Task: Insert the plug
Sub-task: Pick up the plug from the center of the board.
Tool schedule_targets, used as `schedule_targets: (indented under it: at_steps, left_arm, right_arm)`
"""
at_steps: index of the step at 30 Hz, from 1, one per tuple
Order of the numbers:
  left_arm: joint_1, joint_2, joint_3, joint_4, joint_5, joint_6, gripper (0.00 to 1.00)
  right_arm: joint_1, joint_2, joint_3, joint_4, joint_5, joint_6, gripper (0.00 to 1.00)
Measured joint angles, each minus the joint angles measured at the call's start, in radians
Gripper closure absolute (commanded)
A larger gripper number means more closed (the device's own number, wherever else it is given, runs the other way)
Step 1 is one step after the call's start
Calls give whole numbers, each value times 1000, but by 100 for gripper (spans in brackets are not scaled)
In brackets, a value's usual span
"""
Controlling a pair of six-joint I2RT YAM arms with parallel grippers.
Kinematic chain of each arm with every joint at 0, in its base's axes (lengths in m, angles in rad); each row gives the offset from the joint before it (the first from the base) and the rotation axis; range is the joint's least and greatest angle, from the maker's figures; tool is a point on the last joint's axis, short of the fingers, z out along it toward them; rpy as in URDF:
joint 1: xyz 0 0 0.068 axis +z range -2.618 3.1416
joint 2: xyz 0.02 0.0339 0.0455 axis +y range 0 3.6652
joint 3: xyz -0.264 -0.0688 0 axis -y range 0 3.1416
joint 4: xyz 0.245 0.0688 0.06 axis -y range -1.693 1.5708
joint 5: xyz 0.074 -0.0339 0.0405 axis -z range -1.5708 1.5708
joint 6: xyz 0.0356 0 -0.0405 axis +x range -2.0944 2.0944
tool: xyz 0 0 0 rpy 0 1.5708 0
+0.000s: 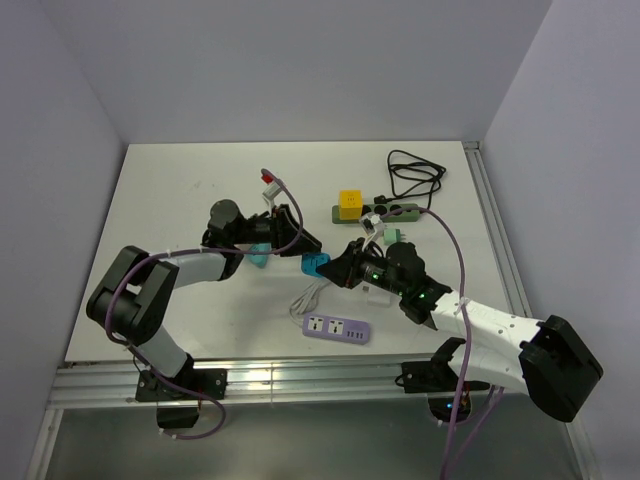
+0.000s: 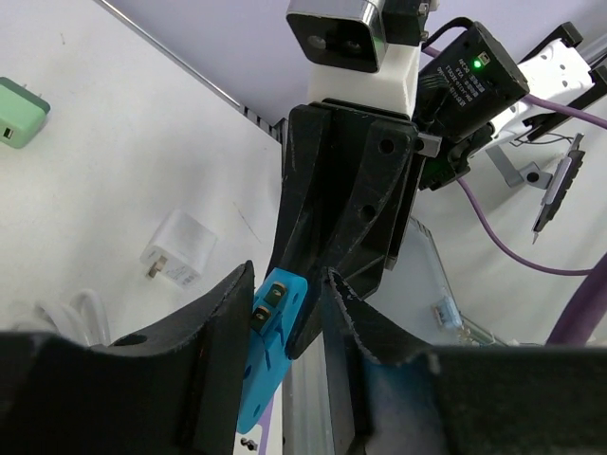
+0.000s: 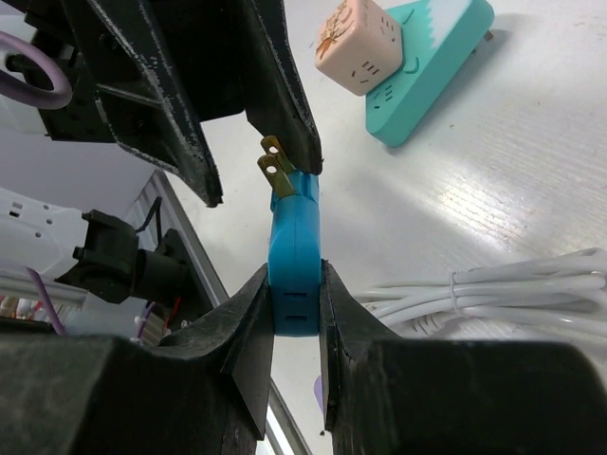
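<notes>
My right gripper (image 3: 295,273) is shut on a blue two-prong plug (image 3: 292,227) and holds it above the table with the brass prongs pointing away. In the top view the plug (image 1: 316,264) sits mid-table between the two grippers. My left gripper (image 2: 287,282) is open, and its fingers (image 3: 275,90) straddle the plug's prong end (image 2: 270,327). One finger is close against the prongs. In the top view my left gripper (image 1: 298,243) meets my right gripper (image 1: 338,268). A purple power strip (image 1: 338,328) lies flat near the front edge.
A teal adapter (image 3: 432,66) carrying a pinkish cube (image 3: 360,43) lies under my left arm. A green strip (image 1: 388,209) with a yellow cube (image 1: 350,202) and a black cable (image 1: 415,172) lie at the back. A white cable (image 1: 308,296), a white charger (image 2: 178,248) and a green adapter (image 2: 21,109) are nearby.
</notes>
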Motion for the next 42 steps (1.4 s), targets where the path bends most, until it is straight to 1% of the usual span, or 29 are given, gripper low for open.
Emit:
schedule_targets:
  at_steps: [2,6,11,16,19,20,25,29,31,42]
  left_arm:
    - [0,0,0,-6,-1,1,57]
    - [-2,-2,0,-14,0,3,56]
    - [-8,-2,0,-17,2,4,49]
    - [-14,-2,0,-27,2,20,49]
    - [-16,-3,0,-48,0,34,56]
    - [-16,-3,0,-55,-3,37,61]
    - [-16,-2,0,-70,-8,53,64]
    - [-16,-2,0,-76,-11,57,73]
    - [-16,-2,0,-78,-15,60,76]
    - [-16,14,13,-77,-10,53,76]
  right_arm:
    - [0,0,0,1,-3,0,100]
    - [0,0,0,-3,-3,0,100]
    - [0,0,0,-4,-3,0,100]
    - [0,-1,0,-6,-3,0,100]
    - [0,-1,0,-14,-5,-1,100]
    - [0,-2,0,-15,-5,0,100]
    - [1,-5,0,-17,-12,-1,100]
    - [1,-8,0,-18,-16,-1,100]
    - [1,-11,0,-18,-17,-1,100]
    - [1,-13,0,-22,-14,-5,100]
